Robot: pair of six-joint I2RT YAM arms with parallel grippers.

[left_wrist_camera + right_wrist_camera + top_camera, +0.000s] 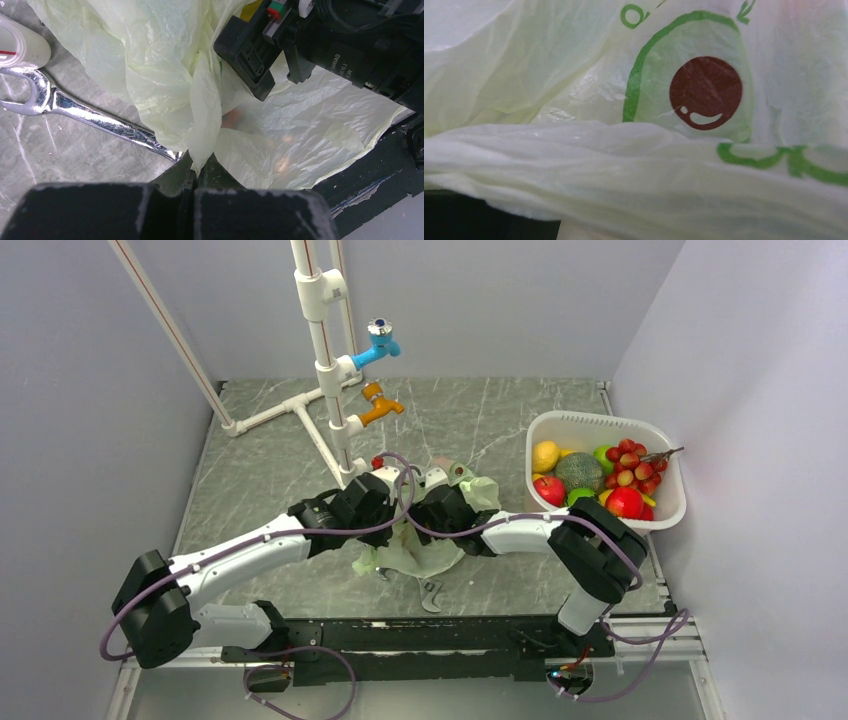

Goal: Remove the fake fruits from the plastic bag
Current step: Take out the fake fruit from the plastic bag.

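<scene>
My left gripper (194, 180) is closed, pinching a fold of the plastic bag (165, 65). I cannot tell my right gripper's opening. I should lift slowly to empty it.

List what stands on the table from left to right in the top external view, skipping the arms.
white pipe post → plastic bag → white tub holding fake fruits. The wrench lies within the bag's span, so it is left out.
</scene>
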